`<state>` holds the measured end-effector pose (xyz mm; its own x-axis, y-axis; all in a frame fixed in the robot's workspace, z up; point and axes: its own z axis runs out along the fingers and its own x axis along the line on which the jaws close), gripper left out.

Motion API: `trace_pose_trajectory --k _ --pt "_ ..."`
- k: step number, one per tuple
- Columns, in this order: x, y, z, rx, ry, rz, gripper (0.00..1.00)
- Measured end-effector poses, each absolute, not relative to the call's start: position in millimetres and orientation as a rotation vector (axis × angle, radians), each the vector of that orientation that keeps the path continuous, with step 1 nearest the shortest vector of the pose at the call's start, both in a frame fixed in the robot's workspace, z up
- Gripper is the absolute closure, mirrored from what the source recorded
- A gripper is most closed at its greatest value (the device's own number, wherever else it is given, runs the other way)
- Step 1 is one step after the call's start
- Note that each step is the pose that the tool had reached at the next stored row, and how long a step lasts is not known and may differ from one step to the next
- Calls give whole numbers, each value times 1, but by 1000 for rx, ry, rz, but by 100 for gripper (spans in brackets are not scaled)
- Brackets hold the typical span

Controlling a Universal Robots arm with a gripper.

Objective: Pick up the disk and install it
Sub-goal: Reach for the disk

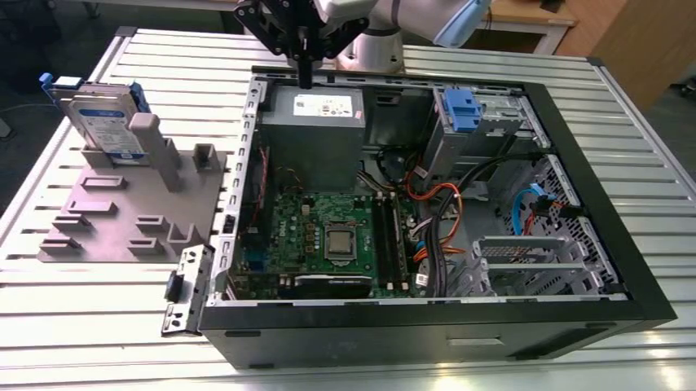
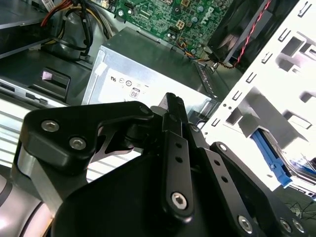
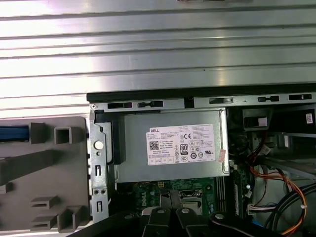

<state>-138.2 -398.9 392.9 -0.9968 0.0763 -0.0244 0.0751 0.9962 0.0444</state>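
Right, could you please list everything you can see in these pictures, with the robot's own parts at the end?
disk: one, silver with a blue frame, standing upright in the holder at the exterior view's left.
holder: one, grey, on the table beside the computer case.
computer case: one, black, open, lying on the table.
power supply: one, grey with a white sticker, in the case's far corner.
circuit board: one, green, on the case floor.
cables: one bundle, orange, black and blue, inside the case.
latch: one, blue, on the drive bay.
table: one, silver slatted metal, under everything.
arm: one, pale grey, behind the case.
gripper: one, black, shut on nothing, above the power supply.
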Motion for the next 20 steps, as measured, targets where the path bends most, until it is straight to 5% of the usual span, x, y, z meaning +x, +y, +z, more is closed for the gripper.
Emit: trace_pose_trajectory --k 20 --pt "-141 -399 393 118 3113 68 89"
